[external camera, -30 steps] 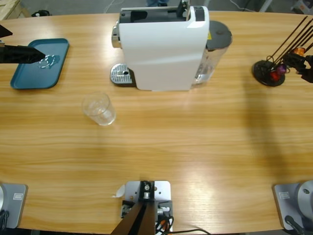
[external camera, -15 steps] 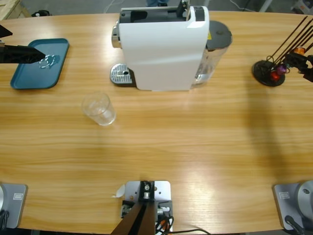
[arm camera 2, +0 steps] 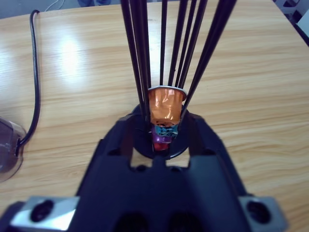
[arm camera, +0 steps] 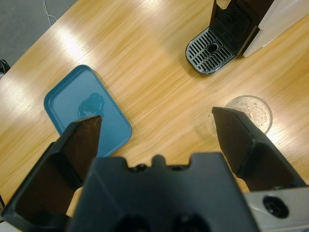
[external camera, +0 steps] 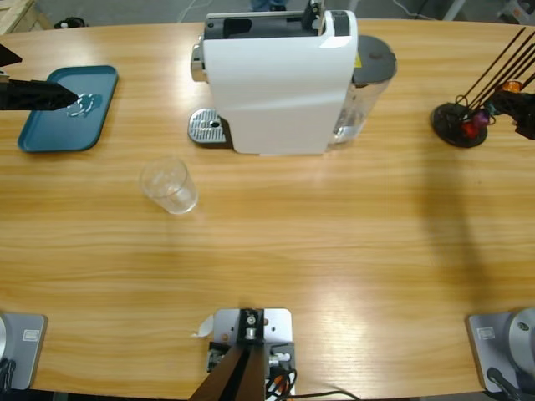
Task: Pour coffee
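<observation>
The table (external camera: 351, 259) is bare wood along its near side. Left of the middle, a clear tumbler (external camera: 170, 185) stands upright and alone, well apart from both arms. It looks clear to its bottom, and whether any coffee lies in it I cannot tell.

Just beyond the tumbler and a little to its right is the round metal drip tray (external camera: 208, 128) at the foot of the white machine (external camera: 280, 79). The machine fills the far middle of the table. A clear water tank (external camera: 368, 88) with a grey lid sits against its right side.

At the far left lies a blue tray (external camera: 38, 134) with a small glinting patch (external camera: 84, 104) on it, too small to name. The left gripper (arm camera: 159, 121) comes in from the left edge and hangs over this tray. Its claw is released, spread wide and holding nothing. In the left wrist view, one jaw stands over the blue tray and the other partly covers the tumbler, with the drip tray farther off.

At the far right stands a capsule rack (external camera: 458, 124), a dark round base with thin black rods slanting up. The right gripper (arm camera 2: 165, 126) is close against it from the right edge. In the right wrist view an orange capsule (arm camera 2: 165, 106) sits between the rods just past the gripper, with a purple capsule (arm camera 2: 159, 141) below it. Whether this claw is clenched or released I cannot tell. A black cable (arm camera 2: 35, 72) runs along the table to the left in that view.
</observation>
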{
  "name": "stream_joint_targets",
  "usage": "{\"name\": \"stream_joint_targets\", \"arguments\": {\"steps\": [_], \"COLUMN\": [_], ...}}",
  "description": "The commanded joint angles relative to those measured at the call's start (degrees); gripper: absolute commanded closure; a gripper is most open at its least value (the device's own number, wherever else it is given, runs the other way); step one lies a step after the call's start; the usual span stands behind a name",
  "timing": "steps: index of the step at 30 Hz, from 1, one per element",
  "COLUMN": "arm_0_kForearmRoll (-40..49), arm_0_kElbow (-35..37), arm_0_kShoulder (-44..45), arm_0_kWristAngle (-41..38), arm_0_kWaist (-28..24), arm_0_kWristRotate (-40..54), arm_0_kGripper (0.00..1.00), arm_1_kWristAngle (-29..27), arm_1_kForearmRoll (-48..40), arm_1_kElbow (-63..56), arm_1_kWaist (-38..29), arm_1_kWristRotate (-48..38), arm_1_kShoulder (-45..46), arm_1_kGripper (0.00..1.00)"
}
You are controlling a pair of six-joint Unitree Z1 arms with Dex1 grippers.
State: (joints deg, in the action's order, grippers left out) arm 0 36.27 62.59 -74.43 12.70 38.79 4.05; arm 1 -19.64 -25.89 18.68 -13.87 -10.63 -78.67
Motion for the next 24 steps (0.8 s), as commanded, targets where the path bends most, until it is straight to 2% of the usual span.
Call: {"name": "stream_joint_targets", "arguments": {"steps": [1, 18, 20, 24], "arm_0_kForearmRoll": [0.09, 0.12, 0.05, 0.10], "arm_0_kElbow": [-2.29, -3.17, -3.17, -3.19], "arm_0_kShoulder": [-1.42, -1.16, -1.16, -1.16], "arm_0_kWristAngle": [0.69, 0.74, 0.74, 0.74], "arm_0_kWaist": [0.76, 0.74, 0.76, 0.72], "arm_0_kWristRotate": [-0.62, -0.62, -0.62, -0.62], "arm_0_kGripper": [0.004, 0.004, 0.001, 0.000], "arm_1_kWristAngle": [0.43, 1.26, 1.27, 1.19], "arm_1_kForearmRoll": [-0.91, -2.50, -2.80, -2.85], "arm_1_kElbow": [-0.48, -0.31, -0.31, -0.31], "arm_1_kWaist": [1.44, 2.09, 2.09, 2.25], "arm_1_kWristRotate": [1.18, 1.23, 1.41, 1.72], "arm_1_kShoulder": [-1.88, -3.63, -3.70, -3.33], "arm_1_kGripper": [0.653, 0.654, 0.767, 0.782]}}
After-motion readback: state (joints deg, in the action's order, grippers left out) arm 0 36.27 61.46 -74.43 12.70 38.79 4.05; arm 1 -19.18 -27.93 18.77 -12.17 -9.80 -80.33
